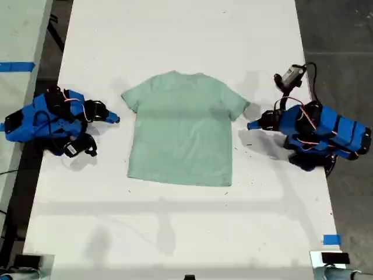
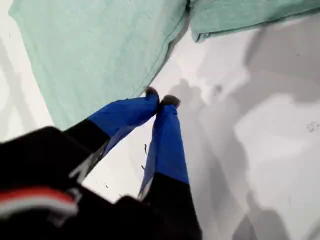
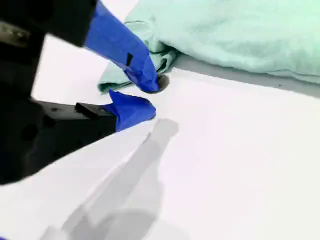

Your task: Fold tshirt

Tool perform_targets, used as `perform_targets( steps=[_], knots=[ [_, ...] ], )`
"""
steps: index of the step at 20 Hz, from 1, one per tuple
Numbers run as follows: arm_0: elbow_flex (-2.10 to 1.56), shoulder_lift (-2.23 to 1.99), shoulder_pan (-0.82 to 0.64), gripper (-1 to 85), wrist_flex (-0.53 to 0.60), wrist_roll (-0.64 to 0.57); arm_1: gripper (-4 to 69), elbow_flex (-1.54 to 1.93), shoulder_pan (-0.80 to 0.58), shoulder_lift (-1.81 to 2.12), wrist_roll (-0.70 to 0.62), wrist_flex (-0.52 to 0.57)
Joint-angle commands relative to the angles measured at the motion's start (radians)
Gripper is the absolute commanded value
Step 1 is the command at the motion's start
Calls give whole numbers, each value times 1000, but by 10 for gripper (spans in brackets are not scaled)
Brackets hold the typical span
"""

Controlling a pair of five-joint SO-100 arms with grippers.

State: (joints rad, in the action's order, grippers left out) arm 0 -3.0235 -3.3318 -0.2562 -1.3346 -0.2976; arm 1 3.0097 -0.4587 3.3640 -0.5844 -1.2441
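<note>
A pale mint-green tshirt [image 1: 183,131] lies flat and face down or face up (I cannot tell which) in the middle of a white table [image 1: 175,35]. In the exterior view its collar points to 12 o'clock, its hem to 6 o'clock, and both short sleeves are spread out. It has no fold in it yet.

My first gripper [image 2: 161,97] rests on the table at the shirt's 3 o'clock, just beside the side seam under the sleeve, not touching cloth. Its jaws are pinched together on nothing. My second gripper [image 3: 145,97] sits at the shirt's 9 o'clock, close to the sleeve cuff, with its jaws parted a little and empty.

The shirt looks light, thin and limp. It should drape, wrinkle and drag on the table rather than keep its shape, so 1 pinch alone would likely let it sag. Sensible holds seem to be the sleeve cuffs or shoulder edges nearest each gripper, nipping a thin layer at the rim.
</note>
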Motion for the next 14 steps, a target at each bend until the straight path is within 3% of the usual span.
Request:
perform_targets(
  steps=[1,9,14],
  knots=[
    [5,2,149,1,-43,302,-18,-11,149,5,390,6],
    [6,2,146,1,-40,308,-18,-11,152,5,436,6],
    [18,14,140,1,-3,387,-17,-38,218,5,537,0]
  ],
)
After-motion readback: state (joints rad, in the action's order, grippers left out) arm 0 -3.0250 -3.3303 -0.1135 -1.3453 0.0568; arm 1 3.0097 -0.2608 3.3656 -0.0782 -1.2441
